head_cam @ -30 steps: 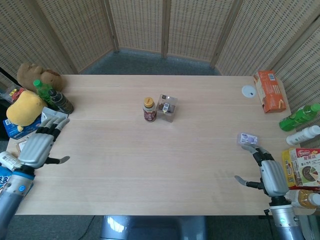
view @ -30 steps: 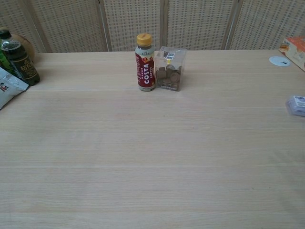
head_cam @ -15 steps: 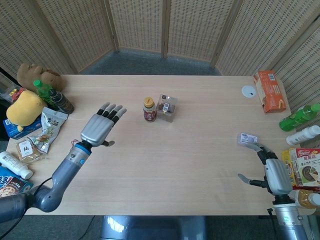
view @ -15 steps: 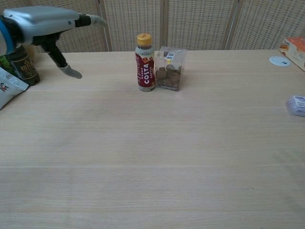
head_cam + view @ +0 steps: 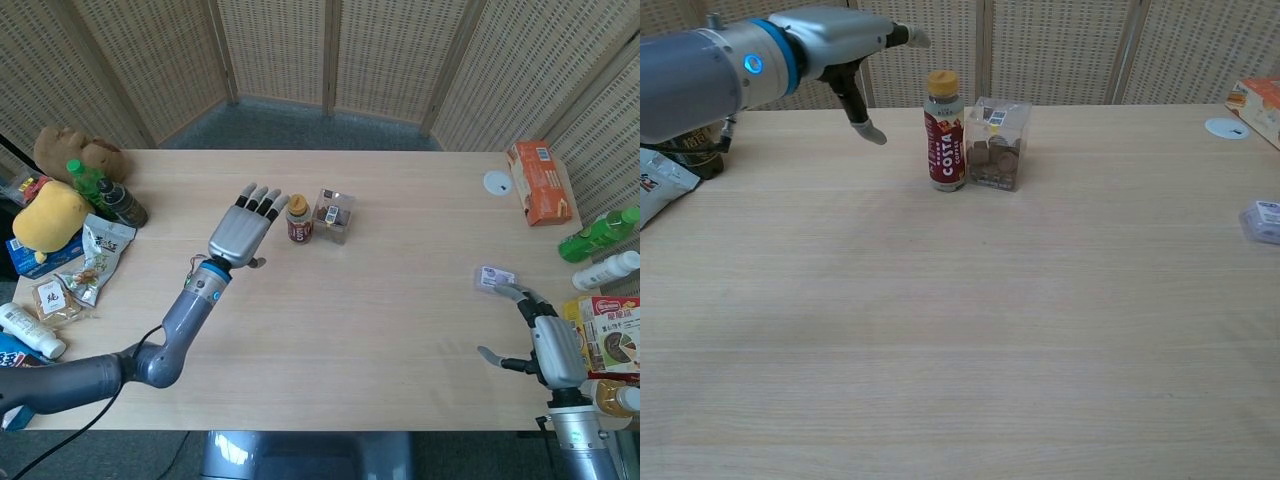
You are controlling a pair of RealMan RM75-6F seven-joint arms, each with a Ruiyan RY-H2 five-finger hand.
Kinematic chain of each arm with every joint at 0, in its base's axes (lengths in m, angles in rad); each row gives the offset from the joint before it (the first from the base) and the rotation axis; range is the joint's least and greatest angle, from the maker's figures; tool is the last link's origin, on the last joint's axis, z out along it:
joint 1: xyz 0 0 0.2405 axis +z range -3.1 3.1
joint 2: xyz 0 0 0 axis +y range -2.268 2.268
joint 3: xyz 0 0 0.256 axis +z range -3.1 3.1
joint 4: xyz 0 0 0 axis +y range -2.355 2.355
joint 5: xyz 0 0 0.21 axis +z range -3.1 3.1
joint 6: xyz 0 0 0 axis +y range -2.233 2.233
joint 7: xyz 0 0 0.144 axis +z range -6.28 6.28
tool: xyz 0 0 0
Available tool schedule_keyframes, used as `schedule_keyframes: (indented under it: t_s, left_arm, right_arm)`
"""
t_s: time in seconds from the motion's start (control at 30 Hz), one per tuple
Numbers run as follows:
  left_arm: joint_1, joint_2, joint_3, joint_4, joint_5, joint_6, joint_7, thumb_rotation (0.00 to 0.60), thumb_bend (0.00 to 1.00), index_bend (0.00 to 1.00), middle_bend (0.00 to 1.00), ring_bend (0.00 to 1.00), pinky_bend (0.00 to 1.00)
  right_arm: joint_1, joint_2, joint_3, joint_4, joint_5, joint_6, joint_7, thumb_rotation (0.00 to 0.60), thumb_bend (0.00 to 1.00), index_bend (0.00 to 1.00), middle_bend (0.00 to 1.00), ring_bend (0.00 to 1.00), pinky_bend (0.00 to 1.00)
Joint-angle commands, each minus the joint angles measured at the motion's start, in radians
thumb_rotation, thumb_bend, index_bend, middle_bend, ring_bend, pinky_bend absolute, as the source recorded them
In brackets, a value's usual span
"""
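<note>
Overhead, left hand (image 5: 243,230) hovers spread beside coffee bottle (image 5: 298,219).

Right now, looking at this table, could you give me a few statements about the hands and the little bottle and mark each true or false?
1. The left hand holds the Costa bottle. False: its fingers are spread beside the bottle, holding nothing.
2. The bottle stands upright next to a clear box. True.
3. The bottle's cap is off. False: a yellow cap sits on it.
4. The right hand is near the table's right edge, by a small packet. True.
5. The orange carton lies between the bottle and the box. False: it lies at the far right corner.
</note>
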Motion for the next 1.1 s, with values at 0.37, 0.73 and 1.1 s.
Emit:
schedule_keyframes:
  t_s: [0.37,0.73,1.1]
  left_arm:
    - [-0.169,-0.234,-0.034,0.314,-0.126,-0.035,0.04,0.6,0.0,0.0,0.0,0.0,0.0]
    - [-0.206,-0.391,-0.022,0.554,-0.045,0.027,-0.037,0.6,0.0,0.25,0.25,0.15,0.23]
    - [-0.176,-0.416,-0.004,0.605,0.051,0.098,-0.057,0.6,0.0,0.86,0.94,0.87,0.8]
  right_arm:
    - [-0.002,0.023,0.017,-0.002,0.025,0.001,0.034,0.6,0.0,0.21,0.23,0.16,0.21]
    - [-0.007,0.036,0.027,-0.002,0.027,0.012,0.056,0.6,0.0,0.21,0.23,0.17,0.21]
    - [-0.012,0.036,0.03,-0.005,0.018,0.027,0.057,0.6,0.0,0.22,0.27,0.18,0.21]
